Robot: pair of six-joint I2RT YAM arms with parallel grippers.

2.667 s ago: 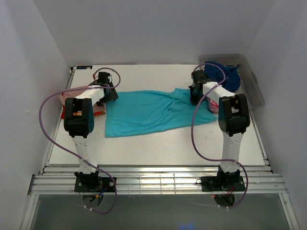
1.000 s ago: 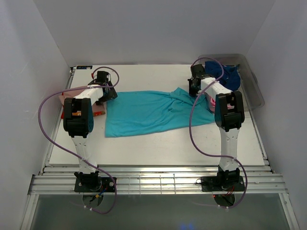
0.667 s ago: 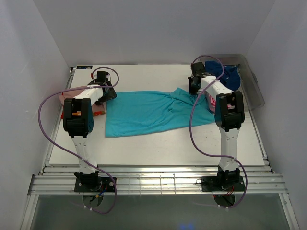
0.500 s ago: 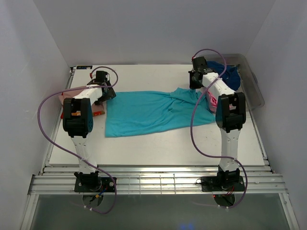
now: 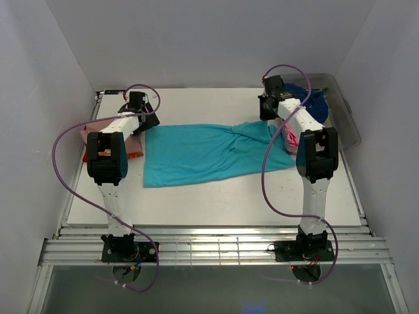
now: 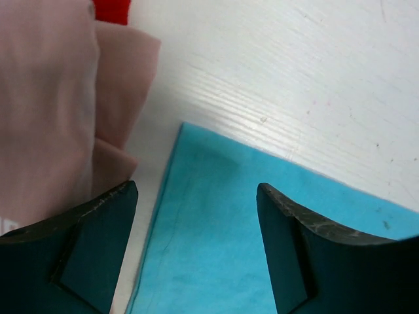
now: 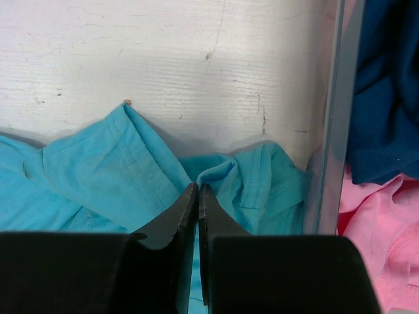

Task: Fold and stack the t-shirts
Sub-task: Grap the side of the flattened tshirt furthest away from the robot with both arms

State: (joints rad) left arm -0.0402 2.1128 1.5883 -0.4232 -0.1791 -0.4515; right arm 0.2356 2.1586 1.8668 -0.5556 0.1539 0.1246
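A turquoise t-shirt (image 5: pixel 203 154) lies spread across the middle of the table. My right gripper (image 5: pixel 264 115) is shut on a gathered fold of its far right end (image 7: pixel 216 171), close to the tub wall. My left gripper (image 5: pixel 147 120) is open and hovers over the shirt's far left corner (image 6: pixel 216 170), which lies flat between the fingers. A salmon-pink shirt (image 6: pixel 46 98) lies just left of that corner, with a red one (image 6: pixel 111 10) under it. Navy (image 7: pixel 386 85) and bright pink (image 7: pixel 380 235) shirts lie in the tub.
The clear grey plastic tub (image 5: pixel 347 124) stands at the far right, its wall (image 7: pixel 334 118) beside my right fingers. The salmon-pink and red pile (image 5: pixel 134 155) sits at the table's left edge. White walls close in the table on three sides.
My right gripper has moved toward the far edge, pulling the turquoise shirt's right end with it. My left gripper has shifted a little toward the far edge.
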